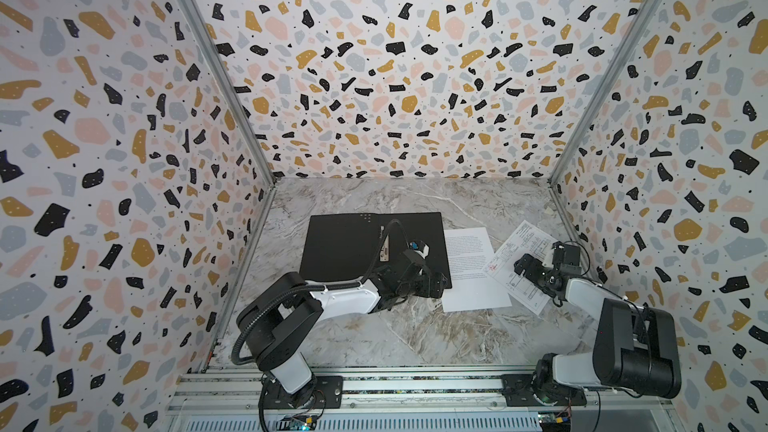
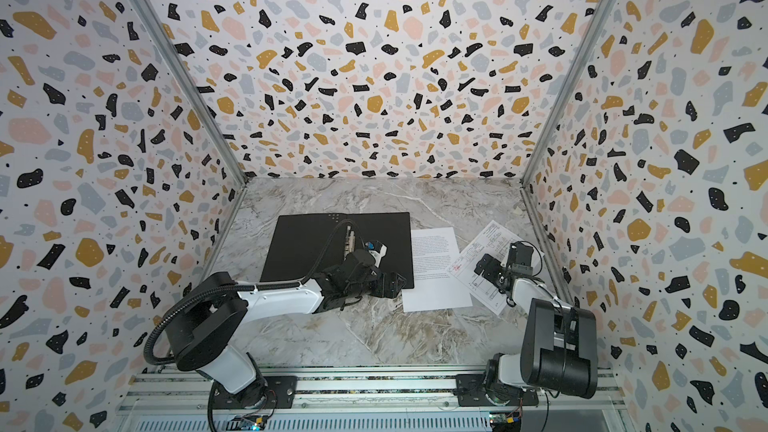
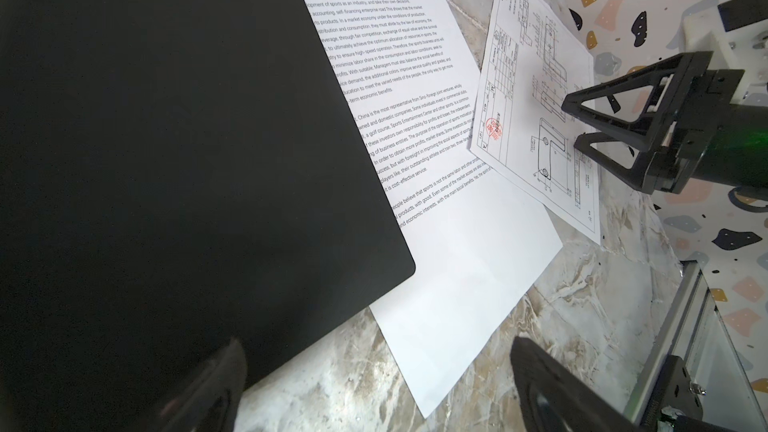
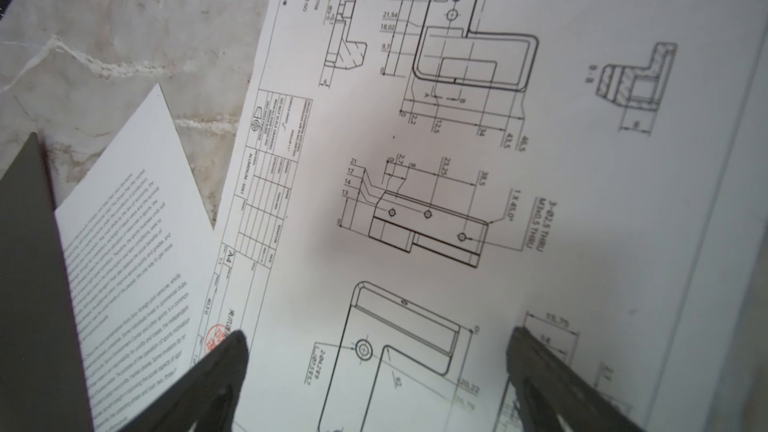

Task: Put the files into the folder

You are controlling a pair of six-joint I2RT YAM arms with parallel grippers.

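The folder lies opened flat on the marble-veined tabletop, its matte black inside facing up, corners rounded, with a slim metal spine clip along the centre fold.

Just to its right lies the text sheet — smooth white paper whose left edge slips under the folder's right edge. I can read "China is the most representative from Sino-foreign joint ventures" and "a golf course" in the small dark paragraphs.

The drawing sheet sits further right, turned at an angle, one corner lapping over the text sheet. It carries thin black line drawings of a bracket, a ruled title block reading "ALUMINUM - 6061" and "A4", notes such as "1 X 45,0°" and "M3x0.5 THRU", and a round red stamp.

My left claw hangs over the folder's near right corner, its black fingers spread wide and holding nothing.

My right claw is over the drawing sheet, its triangular open-frame fingers also splayed — whether the tips touch the paper I cannot tell.

Terrazzo-patterned walls enclose the cell.
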